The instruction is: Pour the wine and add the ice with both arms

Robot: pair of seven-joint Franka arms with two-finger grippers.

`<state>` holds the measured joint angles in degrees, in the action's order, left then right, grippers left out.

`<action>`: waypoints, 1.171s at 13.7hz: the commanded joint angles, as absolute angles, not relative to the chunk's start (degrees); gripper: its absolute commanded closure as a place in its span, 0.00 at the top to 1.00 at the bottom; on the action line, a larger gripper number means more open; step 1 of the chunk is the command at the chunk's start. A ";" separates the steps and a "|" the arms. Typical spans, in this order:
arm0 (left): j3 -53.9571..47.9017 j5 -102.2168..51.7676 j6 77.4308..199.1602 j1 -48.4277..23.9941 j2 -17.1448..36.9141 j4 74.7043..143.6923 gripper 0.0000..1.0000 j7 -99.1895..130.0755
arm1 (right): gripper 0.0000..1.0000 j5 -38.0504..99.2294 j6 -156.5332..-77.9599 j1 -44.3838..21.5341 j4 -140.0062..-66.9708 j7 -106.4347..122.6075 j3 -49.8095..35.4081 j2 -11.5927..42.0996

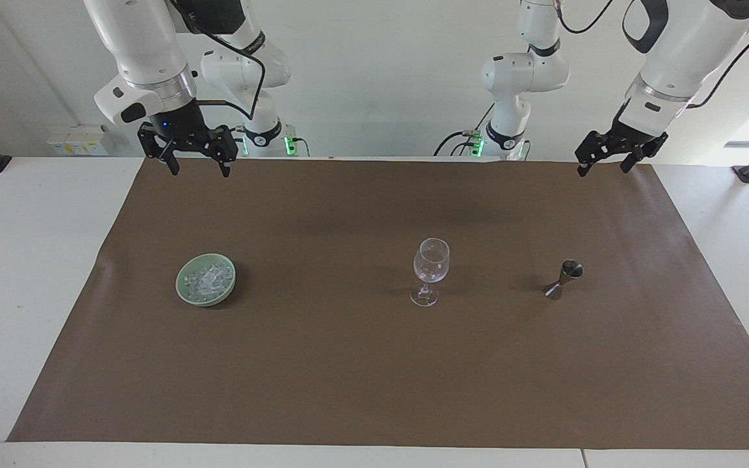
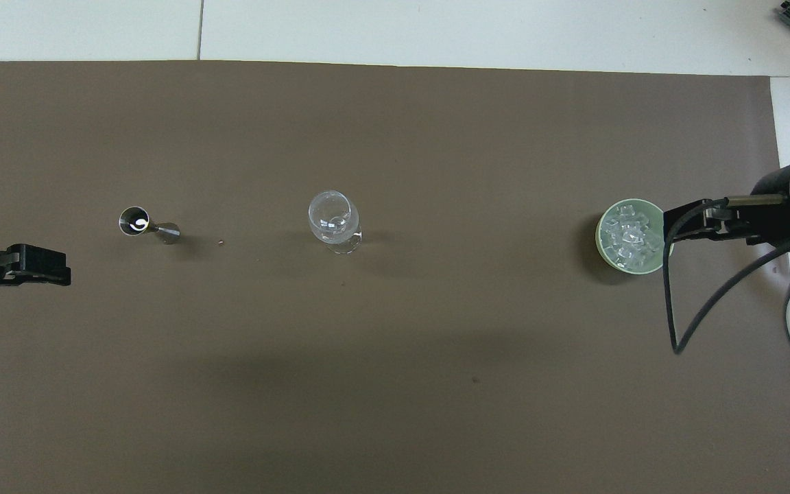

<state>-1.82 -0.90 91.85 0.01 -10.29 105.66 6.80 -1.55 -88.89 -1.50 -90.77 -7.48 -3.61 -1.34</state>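
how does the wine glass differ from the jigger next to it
The wine glass is clear glass; the jigger is dark metal. The wine glass stands taller, with a rounded bowl on a stem; the jigger is a short hourglass shape. Both stand upright on the brown mat, untouched.

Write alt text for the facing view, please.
Wine glass stands mid-mat, between a green bowl of ice and a metal jigger. Right gripper and left gripper hang open over the mat's robot-side edge.
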 commanded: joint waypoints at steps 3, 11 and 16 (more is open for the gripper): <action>-2.20 -0.61 87.81 2.02 -8.79 103.98 1.00 11.31 | 1.00 -1.49 -88.51 -1.23 -91.41 -6.24 -3.78 -2.02; -2.11 -7.54 85.87 3.51 -5.81 103.01 1.00 36.52 | 1.00 -1.49 -88.51 -1.23 -91.41 -6.15 -3.78 -2.02; -2.20 -10.28 85.61 5.62 -4.75 102.57 1.00 47.44 | 1.00 -1.49 -88.51 -1.23 -91.41 -6.15 -3.78 -2.02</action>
